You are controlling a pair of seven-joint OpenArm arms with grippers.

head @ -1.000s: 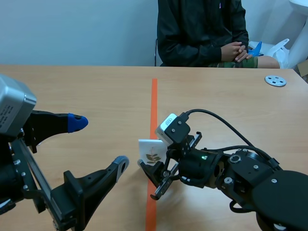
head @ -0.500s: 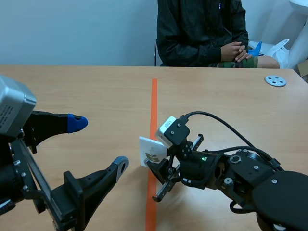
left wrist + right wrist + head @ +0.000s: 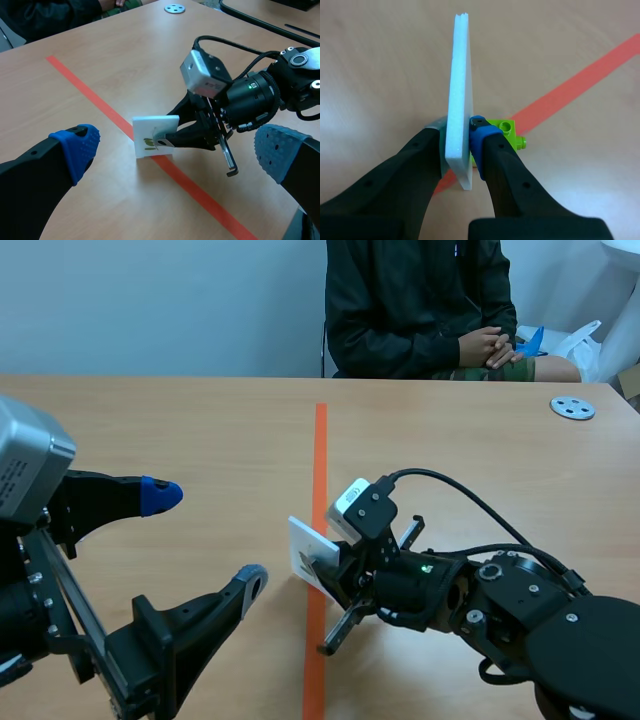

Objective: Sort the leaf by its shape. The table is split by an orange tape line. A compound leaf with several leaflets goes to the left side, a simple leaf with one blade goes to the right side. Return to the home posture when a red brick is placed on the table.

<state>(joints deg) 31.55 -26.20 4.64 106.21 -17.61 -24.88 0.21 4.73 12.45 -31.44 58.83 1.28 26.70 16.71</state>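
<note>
Here, in the scene view, the left gripper (image 3: 205, 538) hangs well to the left of the orange tape line (image 3: 320, 440), its two fingers spread wide apart with nothing between them. The right gripper (image 3: 325, 562) lies low at the line and is clamped on a white card (image 3: 306, 546). The card stands on edge just left of the line and leans a little. Across the table, beyond the far end of the line, a person (image 3: 420, 300) sits with hands (image 3: 490, 345) clasped. A small grey disc (image 3: 572, 407) lies far to the right of the line.

In the left wrist view, the card's face bears a small greenish leaf picture (image 3: 149, 143), too small to tell its shape. The card's lower edge is at the line, and the right gripper's fingers pinch it from the line's far side.

In the right wrist view, the card shows edge-on, pressed between the two pads. A lime-green brick piece (image 3: 509, 134) sits just beyond the blue-padded finger (image 3: 482, 137), beside the card and over the line.
</note>
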